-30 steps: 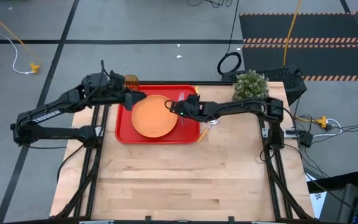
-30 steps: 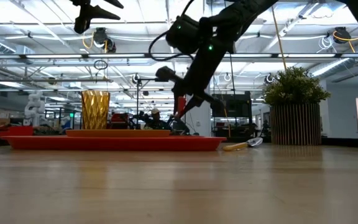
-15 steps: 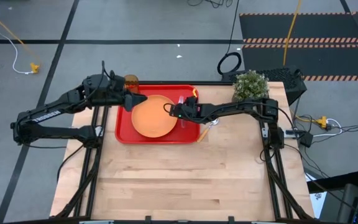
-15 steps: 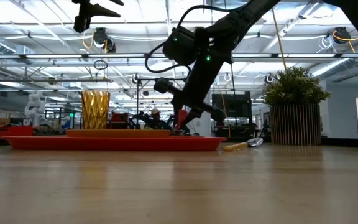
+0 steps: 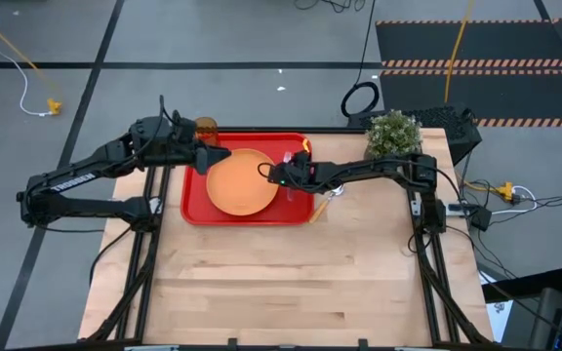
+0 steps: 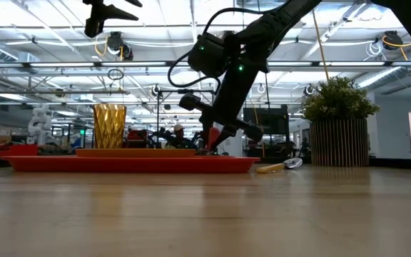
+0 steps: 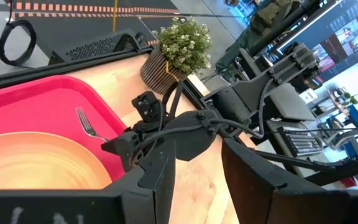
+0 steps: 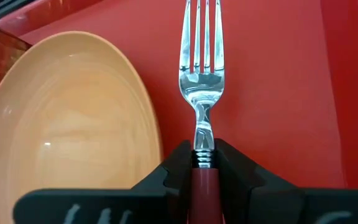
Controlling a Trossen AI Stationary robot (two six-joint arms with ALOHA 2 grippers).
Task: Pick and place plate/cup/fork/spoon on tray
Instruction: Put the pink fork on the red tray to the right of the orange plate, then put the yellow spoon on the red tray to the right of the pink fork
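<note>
Your right pincer [image 8: 205, 167] is clamped on the pink-red handle of the one slim silver-tined fork [image 8: 201, 81], tines pointing away from the wrist. It holds the fork low over the large flat red rectangular plastic tray [image 5: 293, 209], just beside the rim of the one round plain orange plate [image 5: 240, 182]; whether the tines touch the tray floor you can't quite tell from the low view. The plate lies flat on the tray.

Your left pincer [image 5: 215, 155] hovers at the tray's far left corner, its two fingers [image 7: 159, 176] spread apart and holding nothing. Just beyond it stands the one small translucent amber-orange tumbler [image 5: 206, 128], by the tray's far left corner.

One slim spoon with a silver bowl and orange-yellow handle [image 6: 274, 167] lies on the wooden surface [image 5: 291, 278] just off the tray's right edge. A single potted green plant in a slatted pot [image 5: 392, 133] stands at the far right.
</note>
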